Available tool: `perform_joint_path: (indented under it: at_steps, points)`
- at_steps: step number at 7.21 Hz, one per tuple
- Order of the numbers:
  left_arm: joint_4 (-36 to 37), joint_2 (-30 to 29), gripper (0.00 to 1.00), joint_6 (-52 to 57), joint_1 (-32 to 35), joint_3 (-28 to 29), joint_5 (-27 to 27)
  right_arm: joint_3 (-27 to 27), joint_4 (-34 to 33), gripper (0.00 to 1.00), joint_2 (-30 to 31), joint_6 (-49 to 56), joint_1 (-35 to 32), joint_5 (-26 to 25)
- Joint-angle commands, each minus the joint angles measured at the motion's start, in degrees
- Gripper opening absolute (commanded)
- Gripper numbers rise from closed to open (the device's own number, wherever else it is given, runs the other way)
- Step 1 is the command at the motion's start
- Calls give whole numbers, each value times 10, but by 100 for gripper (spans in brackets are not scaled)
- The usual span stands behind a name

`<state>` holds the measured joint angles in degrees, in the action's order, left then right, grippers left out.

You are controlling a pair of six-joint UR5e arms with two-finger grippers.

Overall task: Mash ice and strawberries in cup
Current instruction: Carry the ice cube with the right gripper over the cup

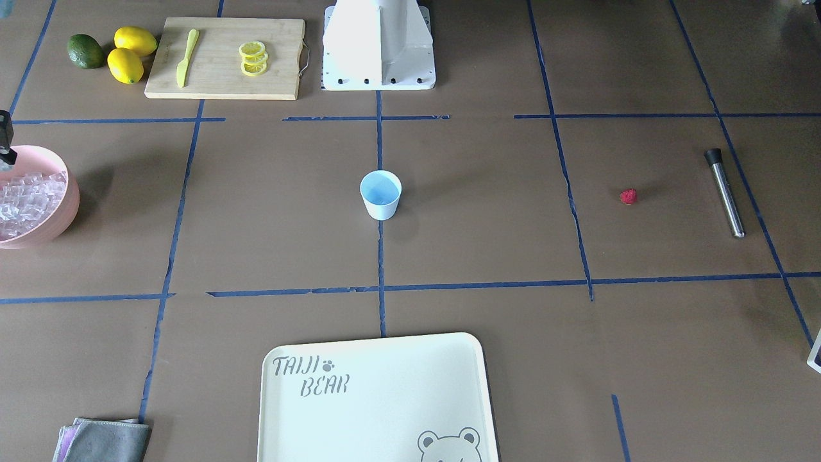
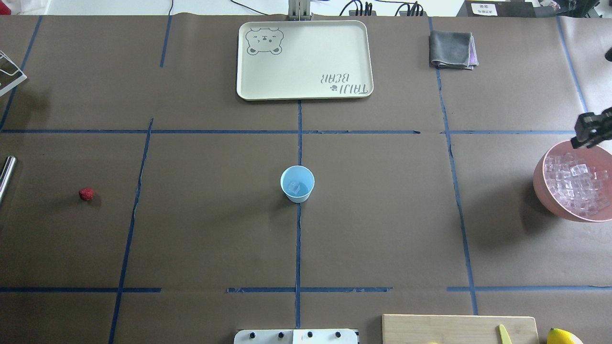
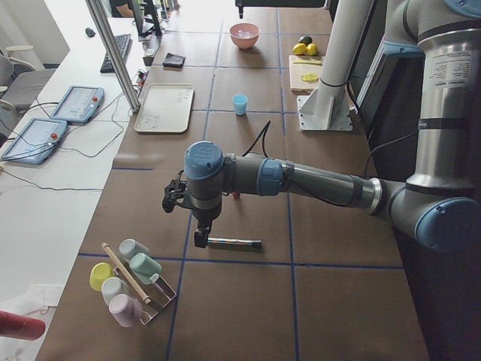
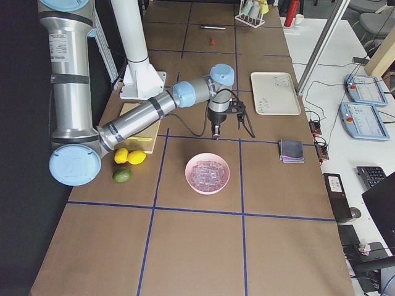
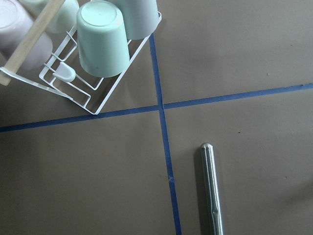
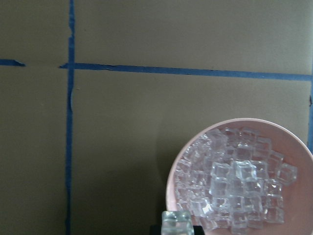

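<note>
One ice cube (image 2: 295,187) lies in the cup (image 2: 307,190) mid-desk. Right tool (image 2: 584,138), over the pink bowl (image 2: 542,184) of ice (image 2: 576,186), grips a second ice cube (image 6: 176,221). Strawberry (image 2: 86,194) lies on the desk, well apart from the cup. Left tool (image 3: 200,241) hangs above the muddler (image 3: 234,243); can't tell its state. Mashing not begun.

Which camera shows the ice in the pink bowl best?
The right wrist-mounted view: the ice fills the pink bowl close up, single cubes distinct. Overhead shows the pile smaller, at the frame's edge; front-facing cuts part of it off; exterior right shows it small; exterior left, tiny and far; left wrist-mounted, not at all.
</note>
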<state>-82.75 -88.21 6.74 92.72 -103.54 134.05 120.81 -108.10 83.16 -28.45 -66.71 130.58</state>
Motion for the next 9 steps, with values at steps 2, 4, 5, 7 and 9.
perform_joint_path:
  at_steps: [2, 4, 5, 7, 9]
  points:
    - [-2, 1, 100, -1, 0, -1, 1, -51, -61, 0, -245, -279, 163, -10]
    - [-1, 1, 100, -1, 0, -5, 1, -147, -34, 0, -376, -442, 290, -121]
    - [0, 1, 100, -1, 0, -7, 0, -236, 21, 0, -425, -490, 332, -164]
    - [0, 1, 100, -1, 0, -6, 0, -316, 47, 1, -461, -511, 369, -192]
    - [0, 3, 100, -1, 0, -6, 0, -316, 47, 2, -460, -520, 380, -198]
